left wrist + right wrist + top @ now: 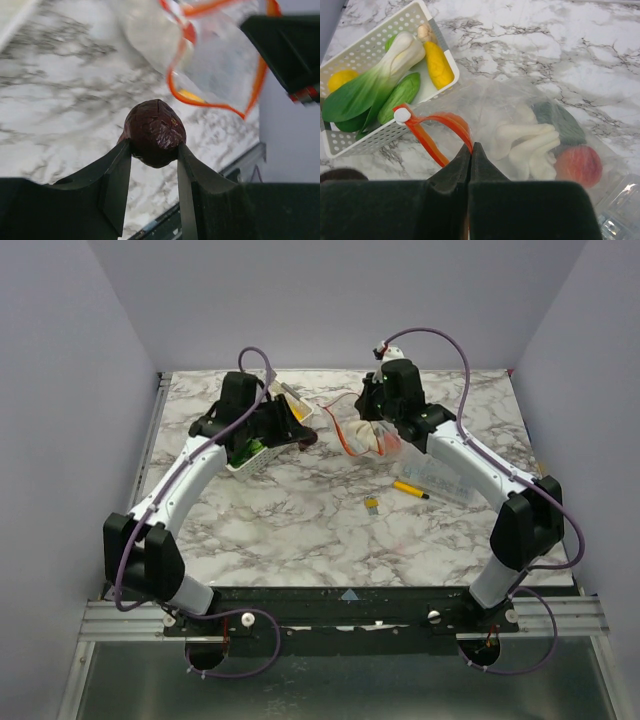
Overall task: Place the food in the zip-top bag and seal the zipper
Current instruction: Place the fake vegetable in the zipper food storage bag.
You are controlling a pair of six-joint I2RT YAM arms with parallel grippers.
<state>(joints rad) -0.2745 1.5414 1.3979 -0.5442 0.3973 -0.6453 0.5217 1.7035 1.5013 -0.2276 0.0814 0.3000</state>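
- Clear, floppy, glossy zip-top bag [520,107] lies crumpled just right of the white lattice basket [350,55], on the grey-veined marble table [300,530].
- Orange-red zipper [432,142] is a thin strip curling in a loop at the bag's basket-side mouth. Its small white slider [402,116] sits just beside the basket's wall.
- Inside the bag: a pale white lobed piece [525,142], a dark green piece [560,122] and a round red-peach fruit [577,165], all seen through the film.
- Inside the basket: a green-and-white bok choy [375,80], a bumpy green cucumber [400,92], a yellow corn cob [438,65], a yellow lemon [340,80] and a small tan knob [424,32].
- Black-fingered right gripper [471,149] is right of the basket, with its tips pressed together and no gap, pinching the bag's mouth edge where the zipper runs in.
- Black-fingered left gripper [154,150] has its fingers [117,170] set narrow, clamping a dark purple fruit [155,132] that is round with wrinkled, shiny skin.
- That fruit is held off the table at the basket's bag-facing side. The bag's open mouth loop lies beyond it, not touching.
- Rigid clear compartment box [620,210] and yellow marker pen [410,489] lie past the bag, away from the basket.
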